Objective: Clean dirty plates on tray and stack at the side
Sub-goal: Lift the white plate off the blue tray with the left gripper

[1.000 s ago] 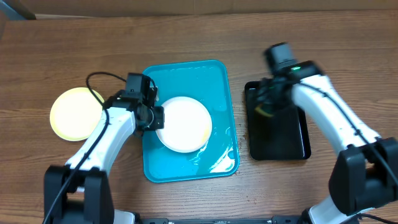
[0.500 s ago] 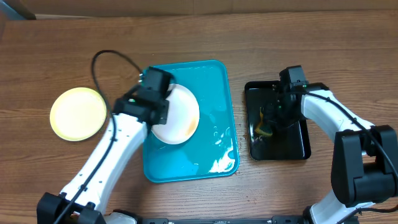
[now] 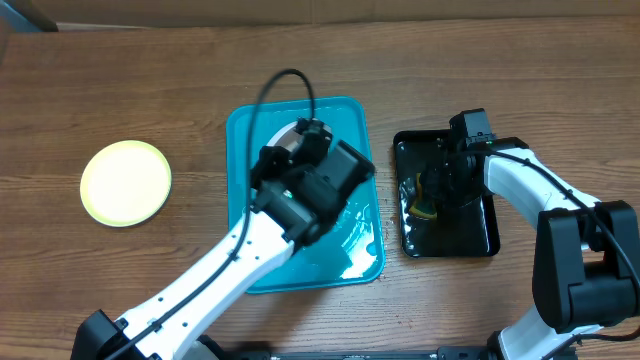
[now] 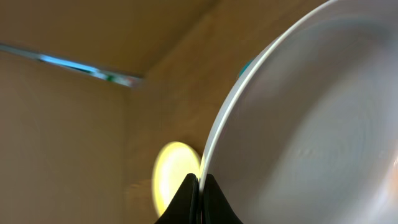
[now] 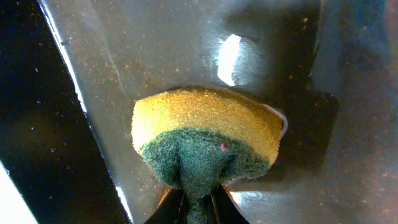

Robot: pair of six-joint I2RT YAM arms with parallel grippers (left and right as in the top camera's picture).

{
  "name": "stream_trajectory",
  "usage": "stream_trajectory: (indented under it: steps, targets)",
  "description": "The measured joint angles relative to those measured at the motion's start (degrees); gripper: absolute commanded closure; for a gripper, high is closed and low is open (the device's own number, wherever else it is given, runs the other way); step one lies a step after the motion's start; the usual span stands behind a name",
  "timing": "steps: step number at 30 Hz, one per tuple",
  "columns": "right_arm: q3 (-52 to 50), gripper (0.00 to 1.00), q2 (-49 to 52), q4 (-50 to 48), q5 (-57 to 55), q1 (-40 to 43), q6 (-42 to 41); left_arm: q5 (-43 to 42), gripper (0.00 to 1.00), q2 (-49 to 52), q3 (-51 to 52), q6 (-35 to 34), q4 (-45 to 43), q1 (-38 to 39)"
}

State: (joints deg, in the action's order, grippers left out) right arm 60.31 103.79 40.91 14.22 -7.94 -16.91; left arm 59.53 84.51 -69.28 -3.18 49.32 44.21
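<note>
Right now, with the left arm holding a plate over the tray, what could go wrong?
The left end effector pinches the white plate only at its rim, plate on edge; it could slip and drop onto the tray.
Water pools in the tray, so the plate is probably wet, making that thin grip less sure.
The right end effector holds the sponge by its green side only; hard scrubbing might pull it loose.

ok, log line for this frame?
left gripper: shut on white plate over blue tray | right gripper: shut on sponge in black tray | yellow plate: table
</note>
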Motion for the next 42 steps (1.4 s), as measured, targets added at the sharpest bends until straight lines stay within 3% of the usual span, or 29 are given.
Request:
stream_trajectory:
  steps: [13, 42]
  targets:
    - [-0.02, 0.90, 0.00, -0.17, 0.17, 0.00, 0.00, 16.48, 0.96, 0.00, 0.00, 5.62, -0.07, 8.83]
    - [-0.09, 0.90, 0.00, -0.33, 0.20, 0.00, -0.02, 19.63, 0.96, 0.00, 0.00, 6.71, -0.20, 9.44]
